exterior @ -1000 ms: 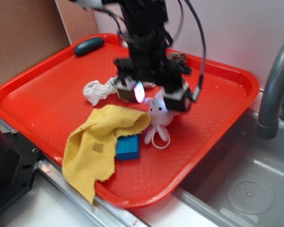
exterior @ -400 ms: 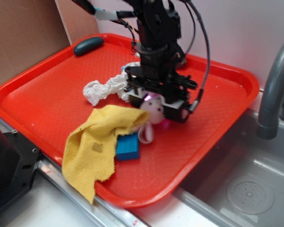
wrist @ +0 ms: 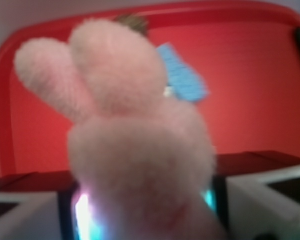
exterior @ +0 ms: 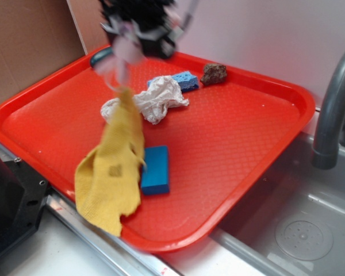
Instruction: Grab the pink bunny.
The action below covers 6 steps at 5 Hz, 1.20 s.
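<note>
Pink bunny (wrist: 135, 145) fills the wrist view: fuzzy pale pink plush, rounded head, two stubby ears pointing up, sitting between the two white finger blocks of the end effector (wrist: 145, 210), which pinches it at both sides; bluish-white light glows at the contact edges. In the exterior view the bunny (exterior: 123, 49) is a motion-blurred pale pink patch under the black end effector (exterior: 139, 29), raised in the air over the far left corner of the tray, off the surface. A yellow cloth (exterior: 112, 167), soft terry-like weave with frayed edges, is drawn up into a narrow peak just below the bunny; whether it is caught with it or only hanging close cannot be told through the blur. Its lower part drapes over the tray's near edge. Red plastic tray (exterior: 236, 149) has a fine pebbled texture and a rounded raised rim. A blue rectangular sponge (exterior: 156, 169) lies flat just beside the yellow cloth, near the near edge. A wrinkly off-white cloth (exterior: 155, 98) is bunched mid-tray toward the far edge, touching a lighter blue sponge (exterior: 185, 80) behind it. A brown lumpy rough object (exterior: 214, 73) sits near the far edge. A dark teal oval object (exterior: 99, 56) is at the far left corner, partly hidden. Grey curved faucet (exterior: 333, 109) and metal sink (exterior: 299, 230) stand beyond the tray's right edge.
</note>
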Each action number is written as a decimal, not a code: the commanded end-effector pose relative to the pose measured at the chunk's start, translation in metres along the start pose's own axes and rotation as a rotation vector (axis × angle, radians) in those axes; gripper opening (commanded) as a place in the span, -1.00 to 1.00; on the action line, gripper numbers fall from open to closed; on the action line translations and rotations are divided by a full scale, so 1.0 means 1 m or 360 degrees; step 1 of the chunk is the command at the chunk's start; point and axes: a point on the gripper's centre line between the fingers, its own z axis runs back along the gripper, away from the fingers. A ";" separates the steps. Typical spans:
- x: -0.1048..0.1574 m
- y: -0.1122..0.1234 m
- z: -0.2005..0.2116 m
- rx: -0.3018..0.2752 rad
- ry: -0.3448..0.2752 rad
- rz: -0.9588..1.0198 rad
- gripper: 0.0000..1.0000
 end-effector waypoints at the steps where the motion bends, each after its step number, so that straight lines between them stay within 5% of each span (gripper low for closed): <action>1: -0.047 0.049 0.084 0.0075 -0.0129 -0.0056 -1.00; 3: -0.080 0.043 0.103 0.0013 -0.0177 -0.0128 -1.00; 5: -0.069 0.043 0.046 0.0128 0.0103 -0.0105 -1.00; 6: -0.063 0.038 0.038 0.0134 0.0132 -0.0116 -1.00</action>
